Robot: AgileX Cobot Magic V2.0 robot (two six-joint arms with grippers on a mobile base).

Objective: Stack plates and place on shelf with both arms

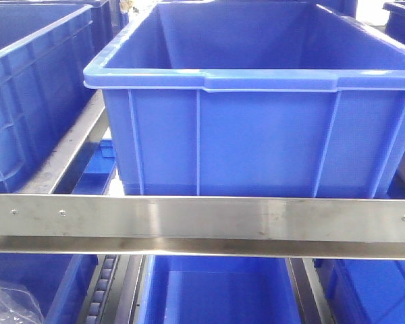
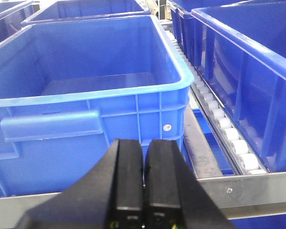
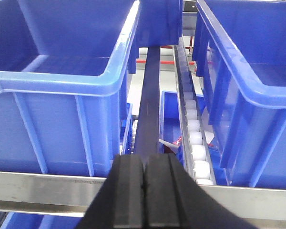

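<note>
Blue crates [image 1: 256, 121] fill the shelf [image 1: 202, 219]; I see no plates, and left gripper [image 2: 144, 162] and right gripper [image 3: 143, 167] are closed, empty.

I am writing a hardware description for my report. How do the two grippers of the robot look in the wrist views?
Both look alike. The left gripper has two matte black fingers, flat and blocky, widening toward the base, with small yellowish marks at the bottom edge. The right gripper has the same black wedge shape with faint vertical grooves. No cables or sleeves are visible.
</note>
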